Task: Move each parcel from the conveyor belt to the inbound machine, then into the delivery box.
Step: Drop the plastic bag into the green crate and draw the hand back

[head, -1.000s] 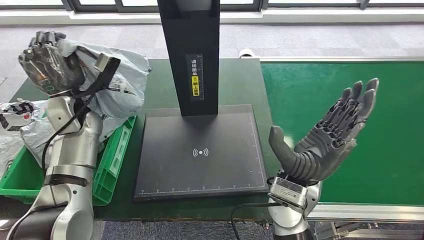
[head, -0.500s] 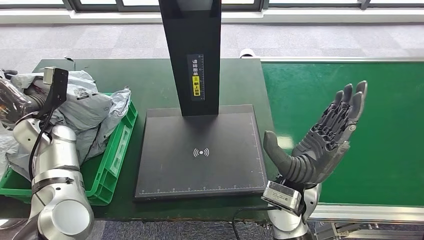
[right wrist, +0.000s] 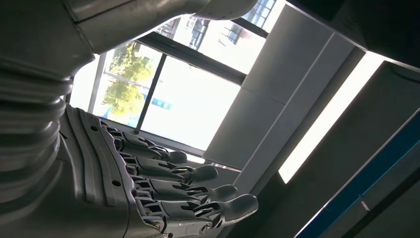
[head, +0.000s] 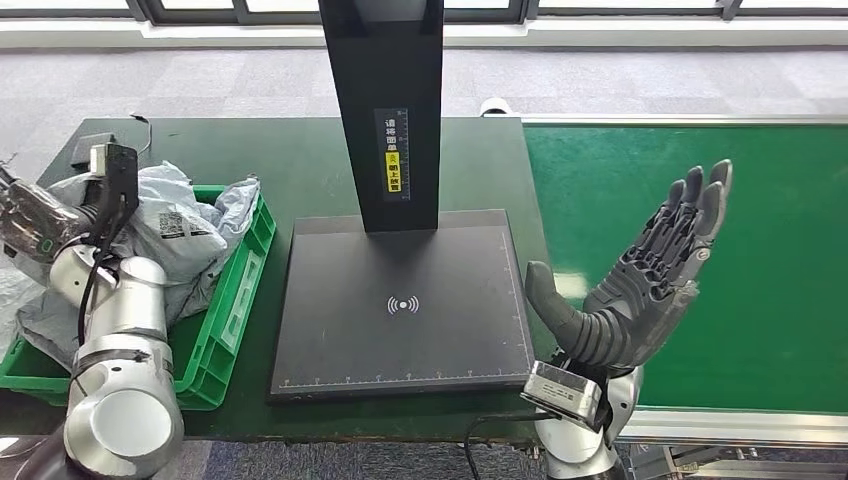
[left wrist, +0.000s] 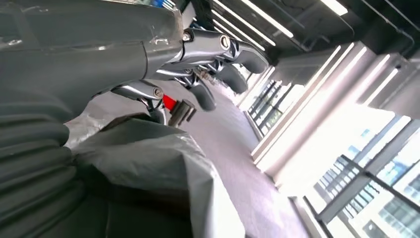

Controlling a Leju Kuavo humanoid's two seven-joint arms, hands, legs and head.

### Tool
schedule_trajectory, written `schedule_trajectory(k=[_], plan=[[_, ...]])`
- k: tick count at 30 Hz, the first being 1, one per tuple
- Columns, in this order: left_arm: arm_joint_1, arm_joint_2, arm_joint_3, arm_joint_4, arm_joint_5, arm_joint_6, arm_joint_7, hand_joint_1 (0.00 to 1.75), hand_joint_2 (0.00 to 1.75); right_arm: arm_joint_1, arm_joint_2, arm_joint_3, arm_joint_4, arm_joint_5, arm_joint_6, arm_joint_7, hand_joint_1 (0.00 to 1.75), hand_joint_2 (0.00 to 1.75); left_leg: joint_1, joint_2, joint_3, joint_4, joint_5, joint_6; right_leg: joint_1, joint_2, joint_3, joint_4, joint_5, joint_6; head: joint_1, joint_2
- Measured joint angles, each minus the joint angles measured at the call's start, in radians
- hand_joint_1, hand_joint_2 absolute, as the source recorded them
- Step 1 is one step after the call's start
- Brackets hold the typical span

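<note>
A crumpled grey parcel (head: 175, 225) with a printed label lies in the green delivery box (head: 235, 310) at the table's left end. My left hand (head: 30, 225) is at the far left edge beside the parcel, its wrist camera above the bag. In the left wrist view its fingers (left wrist: 198, 54) stretch out straight over the grey parcel (left wrist: 148, 158) without closing round it. My right hand (head: 640, 280) is raised at the near edge of the green conveyor belt (head: 700, 170), fingers spread and holding nothing. Its fingers (right wrist: 188, 191) lie spread against windows in the right wrist view.
The black inbound machine has a flat scanning pad (head: 400, 300) in the middle of the table and a tall black column (head: 385, 100) behind it. More grey bags (head: 40, 310) fill the box's left side. No parcel lies on the visible stretch of belt.
The left arm has swung the grey parcel down from shoulder height into the green box, and the hand has since opened over it. The right hand has barely shifted.
</note>
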Motion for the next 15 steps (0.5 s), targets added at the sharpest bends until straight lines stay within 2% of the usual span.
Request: schedule_trajectory(k=[12,15], plan=[[-0.013,0.017,-0.017,0.112,0.000,-0.001,0.005,0.00,0.00,0.000,0.000,0.000,-0.003,0.001,0.002,0.002,0.00,1.75,0.000,0.000,0.000,0.000,0.000,0.000,0.000,0.000,0.000,0.000,0.000,-0.001,0.000,0.000],[-0.014,0.017,-0.020,0.127,0.003,-0.036,-0.009,0.00,0.00,0.000,0.000,-0.001,-0.003,0.005,-0.001,0.002,0.00,1.75,0.000,0.000,0.000,0.000,0.000,0.000,0.000,0.000,0.000,0.000,0.000,-0.001,0.000,0.000]])
